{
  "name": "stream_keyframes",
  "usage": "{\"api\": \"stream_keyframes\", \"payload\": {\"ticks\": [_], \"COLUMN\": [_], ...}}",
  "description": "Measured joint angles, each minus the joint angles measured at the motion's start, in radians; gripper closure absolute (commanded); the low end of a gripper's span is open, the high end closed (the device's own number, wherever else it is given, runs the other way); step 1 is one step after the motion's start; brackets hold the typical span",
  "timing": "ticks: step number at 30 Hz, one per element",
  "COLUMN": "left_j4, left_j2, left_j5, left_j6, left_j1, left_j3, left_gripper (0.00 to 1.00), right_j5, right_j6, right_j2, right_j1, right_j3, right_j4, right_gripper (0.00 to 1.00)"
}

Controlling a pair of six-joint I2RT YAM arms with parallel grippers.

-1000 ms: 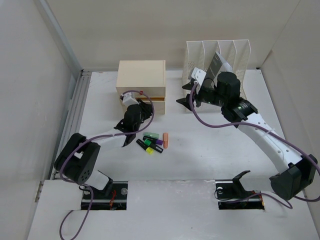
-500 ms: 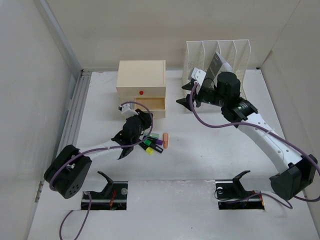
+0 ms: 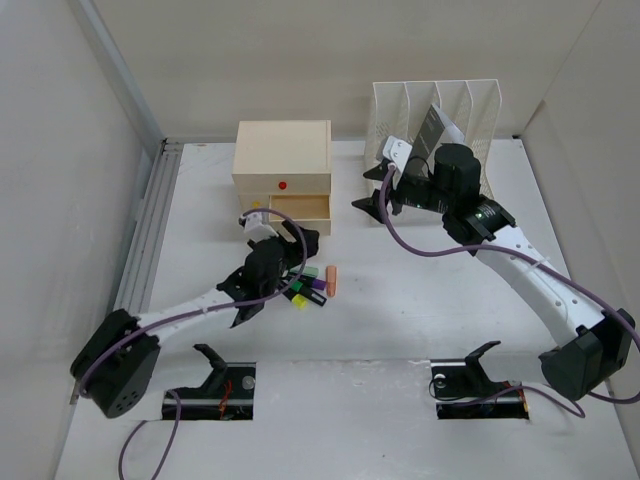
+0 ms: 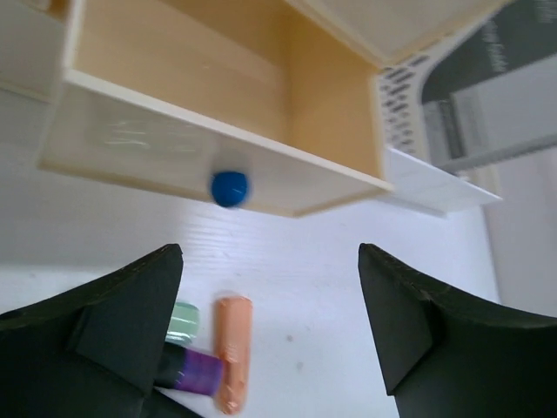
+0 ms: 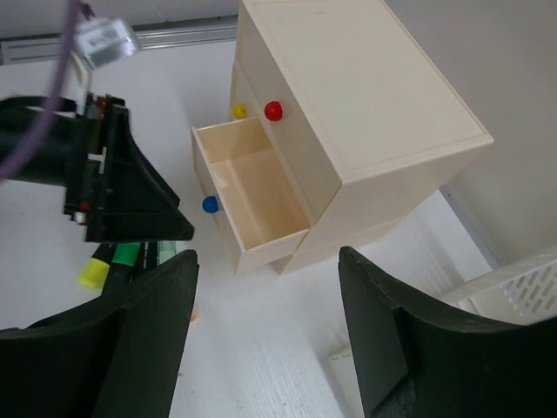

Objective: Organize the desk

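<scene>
Bare desk right of markers (open drawer beyond)

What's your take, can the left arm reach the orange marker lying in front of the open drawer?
Probably yes. The left gripper is open just over the orange marker, which lies uncovered on the desk. Only a purple-capped marker beside it might crowd a finger.

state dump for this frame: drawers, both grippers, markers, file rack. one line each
blue-knob drawer: open, nothing visible inside.
red-knob drawer: shut.
yellow-knob drawer: shut.
left gripper: open, empty, over the markers.
right gripper: open, empty.
markers: loose, lying flat in a cluster on the desk.
file rack: upright, papers in one slot.
</scene>
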State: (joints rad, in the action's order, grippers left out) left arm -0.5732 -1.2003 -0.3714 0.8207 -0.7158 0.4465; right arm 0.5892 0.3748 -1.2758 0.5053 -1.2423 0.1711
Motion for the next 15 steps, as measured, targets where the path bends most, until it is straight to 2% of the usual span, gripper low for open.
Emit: {"api": "stream_keyframes", "payload": {"ticks": [3, 5, 6, 7, 8, 10, 12, 13, 15], "left_j4": [0.08, 0.152, 0.192, 0.235, 0.277, 0.388, 0.504, 0.552, 0.644], "left_j2": [0.148, 0.267, 0.327, 0.383, 0.431, 0.528, 0.6, 0.625, 0.655], "left_j5": [-0.024, -0.043, -0.052, -0.058, -0.064, -0.088, -0.125, -0.143, -0.182], "left_j6": [0.004, 0.007, 0.005, -0.001, -0.006, -0.033, -0.065, -0.081, -0.111], "left_j1": [-0.073, -0.126, -0.147, -0.163, -0.172, -0.179, -0.18, -0.18, -0.18], "left_j3": [0.0, 0.001, 0.003, 0.011, 0.023, 0.063, 0.127, 0.165, 0.238], "left_gripper": [0.22, 0.26, 0.32, 0.44, 0.67, 0.8, 0.81, 0.78, 0.62], "right_j5": [0.014, 0.044, 0.067, 0.1, 0.135, 0.198, 0.244, 0.255, 0.243], "right_j6": [0.035, 0.091, 0.148, 0.213, 0.285, 0.441, 0.582, 0.644, 0.736], "right_j2": [0.0, -0.001, -0.004, -0.012, -0.027, -0.072, -0.141, -0.181, -0.256], "right_j1": [0.0, 0.0, 0.0, -0.001, -0.001, -0.001, 0.004, 0.01, 0.035], "right_j3": [0.001, 0.001, 0.0, -0.003, -0.01, -0.023, -0.034, -0.04, -0.046], "right_j4": [0.003, 0.023, 0.051, 0.086, 0.139, 0.251, 0.355, 0.406, 0.48], "right_gripper": [0.29, 0.31, 0.33, 0.36, 0.4, 0.5, 0.55, 0.55, 0.55]}}
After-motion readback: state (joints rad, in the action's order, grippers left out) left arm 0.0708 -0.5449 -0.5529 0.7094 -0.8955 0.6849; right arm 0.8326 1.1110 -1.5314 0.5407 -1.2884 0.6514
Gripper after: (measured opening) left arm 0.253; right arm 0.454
